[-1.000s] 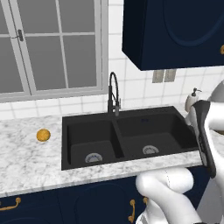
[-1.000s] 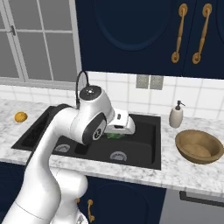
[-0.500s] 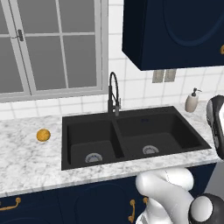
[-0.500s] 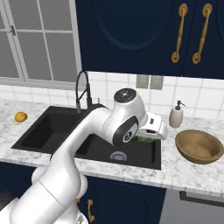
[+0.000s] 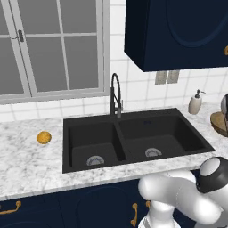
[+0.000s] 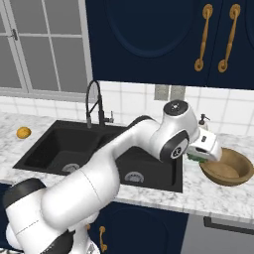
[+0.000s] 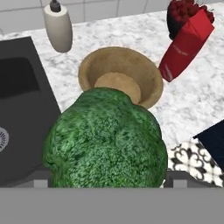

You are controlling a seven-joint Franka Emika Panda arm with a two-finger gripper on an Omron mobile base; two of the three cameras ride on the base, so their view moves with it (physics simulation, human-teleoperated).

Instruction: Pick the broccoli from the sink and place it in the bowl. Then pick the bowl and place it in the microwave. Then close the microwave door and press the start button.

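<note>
My gripper (image 6: 202, 155) is shut on the broccoli (image 7: 105, 140), a lumpy green floret that sits large between the fingertips in the hand view. In the right base view the broccoli (image 6: 194, 158) hangs at the left rim of the tan wooden bowl (image 6: 225, 166), just above the counter. Seen from the hand, the bowl (image 7: 120, 76) lies just beyond the floret, with nothing inside it. The black double sink (image 6: 99, 144) (image 5: 133, 133) is to the left of the hand. At the right edge of the left base view part of the bowl (image 5: 219, 122) shows. The microwave and its door are out of view.
A soap dispenser (image 7: 58, 26) (image 6: 202, 121) stands behind the bowl by the wall. A red package (image 7: 186, 39) lies to the right of the bowl. The black faucet (image 5: 115, 95) rises behind the sink. An orange fruit (image 5: 43, 137) rests on the marble counter (image 6: 218, 191) at left.
The arm has swung to the right, carrying the broccoli from over the right basin to the bowl's left rim. The jaws have kept their grip.
</note>
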